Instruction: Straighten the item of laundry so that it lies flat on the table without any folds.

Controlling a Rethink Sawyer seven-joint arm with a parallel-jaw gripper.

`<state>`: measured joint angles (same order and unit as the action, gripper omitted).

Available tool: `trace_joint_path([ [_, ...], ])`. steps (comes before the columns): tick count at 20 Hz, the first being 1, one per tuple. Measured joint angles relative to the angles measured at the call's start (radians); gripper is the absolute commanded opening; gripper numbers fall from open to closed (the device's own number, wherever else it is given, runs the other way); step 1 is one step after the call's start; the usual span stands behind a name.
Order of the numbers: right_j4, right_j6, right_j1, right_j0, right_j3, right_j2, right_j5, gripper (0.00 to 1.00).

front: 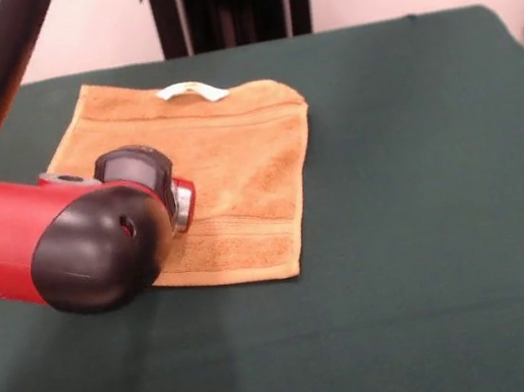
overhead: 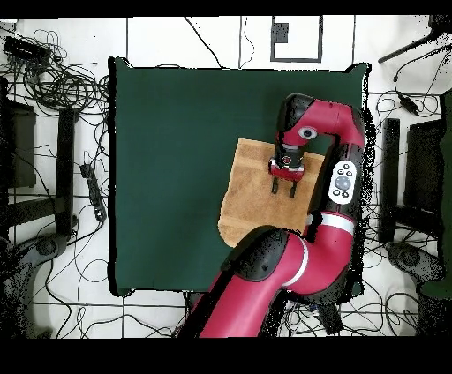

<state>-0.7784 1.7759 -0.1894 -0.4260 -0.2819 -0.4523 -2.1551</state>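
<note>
- Looking across the dark green cloth-covered table (front: 420, 229), you meet bare cloth first.
- Next, the red and black arm's rounded wrist (front: 98, 247) blocks your sight of the orange-tan terry towel's (front: 238, 175) near left part.
- Your towel lies spread behind it, a white tag (front: 191, 91) at its far edge.
- Seen from overhead, the gripper (overhead: 284, 190) hangs over the towel, its two dark fingers (overhead: 294, 189) apart, holding nothing.
- Cables (overhead: 62, 88) litter the floor around the table.

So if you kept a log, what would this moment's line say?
towel: flat on table, tag showing | claw: open, over towel | holding: nothing
</note>
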Motion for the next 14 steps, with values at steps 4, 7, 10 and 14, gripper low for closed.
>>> trace_joint_path([
  [4,0.07,0.0,0.069,-0.028,-0.134,0.026,0.127,1.0],
  [7,0.115,0.0,0.131,-0.054,-0.254,0.041,0.248,1.0],
  [10,0.15,0.0,0.194,-0.081,-0.371,0.053,0.373,1.0],
  [14,0.174,0.0,0.259,-0.109,-0.484,0.067,0.506,1.0],
])
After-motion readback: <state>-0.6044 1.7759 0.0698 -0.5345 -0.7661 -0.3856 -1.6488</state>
